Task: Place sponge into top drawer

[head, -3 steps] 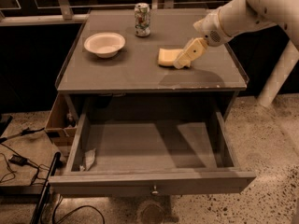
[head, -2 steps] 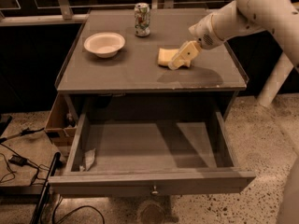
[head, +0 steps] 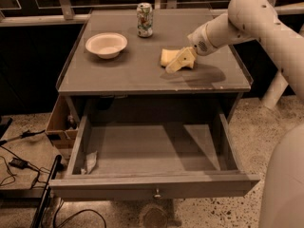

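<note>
- Gripper [head: 177,63] low over the bench [head: 118,75], its fingers slanting across the sponge [head: 166,56]; apart or clamped, I cannot tell
- Sponge's right part is hidden beneath them
- Arm [head: 247,18] reaches in from their right, angled down-left, cut off by the frame
- Top drawer [head: 152,151] open below the fingers; a crumpled scrap [head: 90,161] inside, unclear

Setting looked like a robot test area, lab or office type, not a home. Evidence: speckled stone floor [head: 259,122] at right; loose cables [head: 71,216] and a power adapter [head: 19,163] at lower left; dark glazing behind a metal rail [head: 42,20] along the top; a lone grey table [head: 118,75] at centre. Gripper [head: 179,63] was over the tabletop, right of centre, at the sponge [head: 167,56].
</note>
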Controlling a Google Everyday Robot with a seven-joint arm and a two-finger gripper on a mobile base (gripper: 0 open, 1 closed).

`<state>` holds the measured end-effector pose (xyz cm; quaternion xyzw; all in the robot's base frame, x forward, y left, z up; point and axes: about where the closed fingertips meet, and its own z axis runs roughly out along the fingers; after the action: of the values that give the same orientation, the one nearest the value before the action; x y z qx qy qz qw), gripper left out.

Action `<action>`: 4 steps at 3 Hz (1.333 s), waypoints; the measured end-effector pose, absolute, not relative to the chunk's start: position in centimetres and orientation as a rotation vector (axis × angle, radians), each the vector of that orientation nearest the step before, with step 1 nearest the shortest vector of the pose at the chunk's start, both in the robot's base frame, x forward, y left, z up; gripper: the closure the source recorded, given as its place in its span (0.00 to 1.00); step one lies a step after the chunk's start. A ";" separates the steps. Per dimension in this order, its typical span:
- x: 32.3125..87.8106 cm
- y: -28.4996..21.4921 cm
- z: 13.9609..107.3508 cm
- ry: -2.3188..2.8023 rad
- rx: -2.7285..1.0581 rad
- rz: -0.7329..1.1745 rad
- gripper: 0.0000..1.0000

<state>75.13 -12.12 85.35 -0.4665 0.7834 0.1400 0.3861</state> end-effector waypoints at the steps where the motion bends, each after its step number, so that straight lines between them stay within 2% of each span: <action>1: 75.8 -12.1 83.7 2.031 -1.175 0.368 0.00; 2: 76.0 -12.1 82.6 2.055 -1.171 0.373 0.19; 4: 75.8 -11.7 82.8 2.059 -1.176 0.379 0.65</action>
<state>75.78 -11.68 82.83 -0.4566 0.7995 0.1470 0.3617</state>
